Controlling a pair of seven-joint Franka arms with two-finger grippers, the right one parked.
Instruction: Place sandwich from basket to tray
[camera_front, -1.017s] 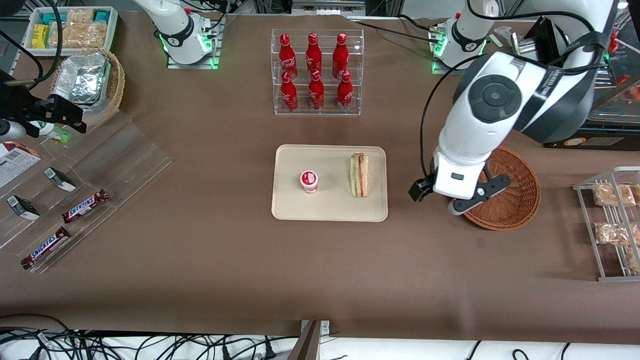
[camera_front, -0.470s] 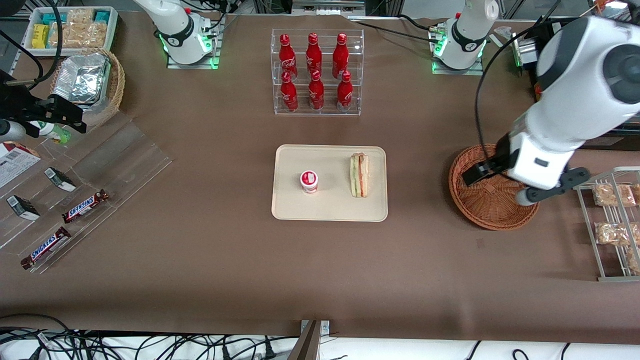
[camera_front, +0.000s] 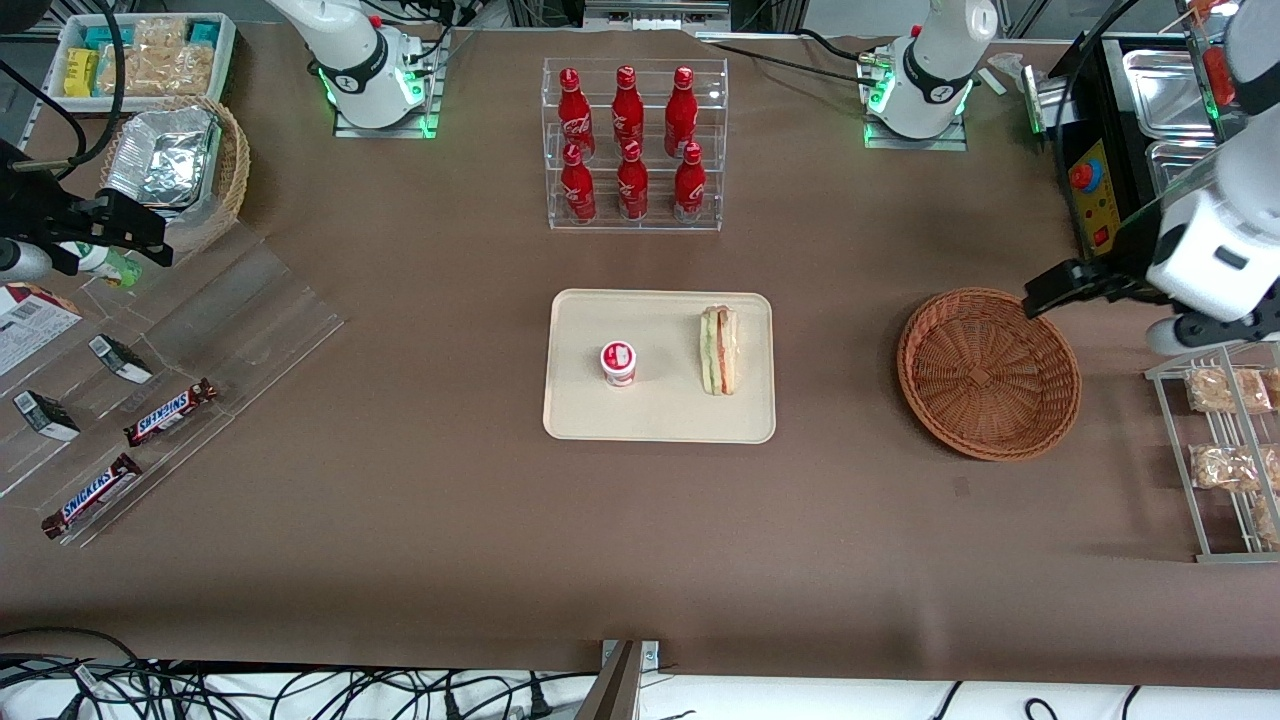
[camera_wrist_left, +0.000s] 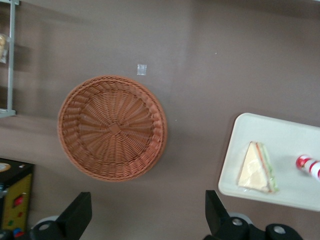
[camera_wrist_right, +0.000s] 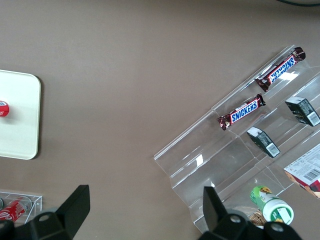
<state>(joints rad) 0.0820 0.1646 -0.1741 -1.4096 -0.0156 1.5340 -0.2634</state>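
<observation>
The sandwich, a white-bread wedge with green and red layers, lies on the cream tray at the side nearest the basket. The reddish-brown wicker basket holds nothing. My gripper hangs high above the table, past the basket toward the working arm's end and over a corner of the wire rack. In the left wrist view the gripper is open with only bare tablecloth between its fingers; the basket, the tray and the sandwich all show below it.
A small red-and-white cup stands on the tray beside the sandwich. An acrylic rack of red bottles stands farther from the camera. A wire rack of packaged snacks and a black control box flank the gripper. Acrylic sheets with Snickers bars lie toward the parked arm's end.
The arm swung from the gap between tray and basket, across the basket, toward the working arm's end of the table. The sandwich stayed on the tray.
</observation>
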